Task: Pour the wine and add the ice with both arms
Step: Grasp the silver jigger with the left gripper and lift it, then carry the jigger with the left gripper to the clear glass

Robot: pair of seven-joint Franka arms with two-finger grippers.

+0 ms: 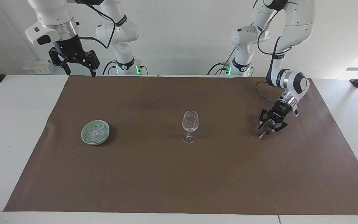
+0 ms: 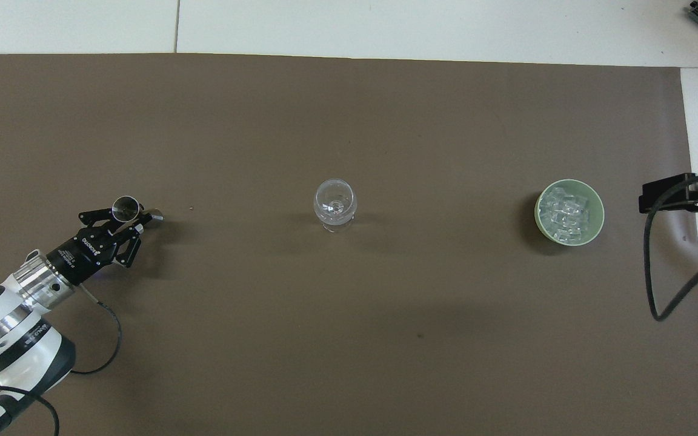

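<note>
A small metal measuring cup point(image 1: 271, 124) stands on the brown mat toward the left arm's end. My left gripper point(image 1: 271, 128) is low at the cup with its fingers closed around it; it also shows in the overhead view point(image 2: 128, 217), as does the cup point(image 2: 125, 206). A clear, empty wine glass point(image 1: 190, 123) point(image 2: 335, 203) stands at the mat's middle. The ice point(image 1: 95, 132) point(image 2: 567, 213) is heaped in a green bowl point(image 1: 82, 136) point(image 2: 601, 213) toward the right arm's end. My right gripper point(image 1: 78, 67) waits open, raised over the mat's right end.
The brown mat point(image 1: 179, 174) covers most of the white table point(image 1: 14, 130). A black cable point(image 2: 658, 284) hangs from the right arm, beside the bowl.
</note>
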